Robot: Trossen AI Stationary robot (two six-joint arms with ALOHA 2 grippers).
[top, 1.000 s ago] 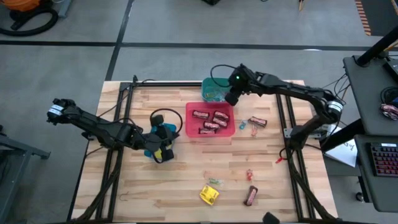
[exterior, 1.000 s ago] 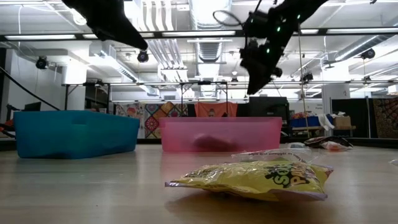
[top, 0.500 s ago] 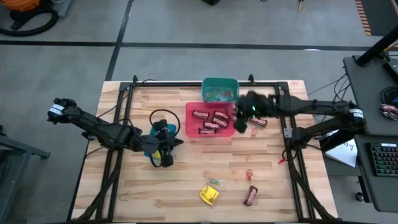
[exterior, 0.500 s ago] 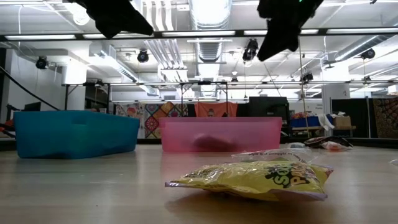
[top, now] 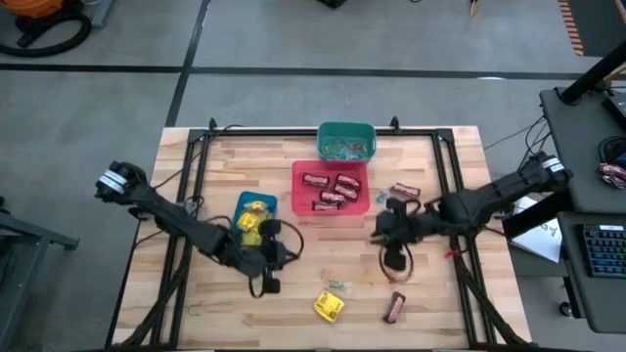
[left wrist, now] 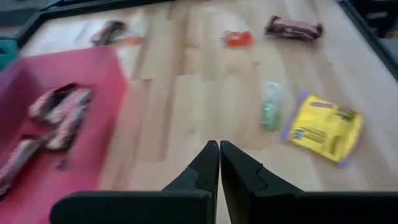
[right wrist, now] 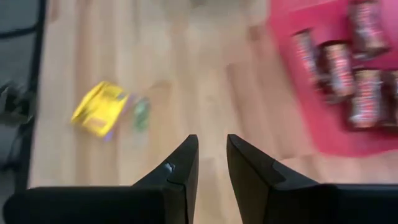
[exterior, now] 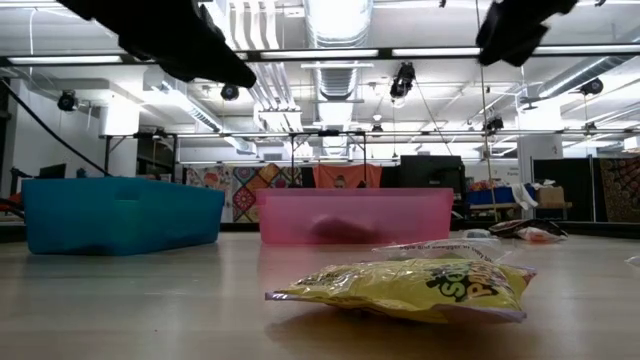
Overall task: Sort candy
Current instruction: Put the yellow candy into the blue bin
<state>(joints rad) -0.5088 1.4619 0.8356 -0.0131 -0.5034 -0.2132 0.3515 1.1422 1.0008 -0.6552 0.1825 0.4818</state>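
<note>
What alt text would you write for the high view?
Two dark robot arms reach over a wooden table scattered with candy. A red bin holds brown bars, beside a teal bin and a blue bin.

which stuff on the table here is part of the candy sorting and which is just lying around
Part of the job:
- yellow square candy packet
- dark brown-red oblong bar
- small green wrapped piece
- small red wrapped piece
- red plastic bin
- blue plastic bin
- teal plastic bin

Just lying about:
- black metal frame rails
</note>
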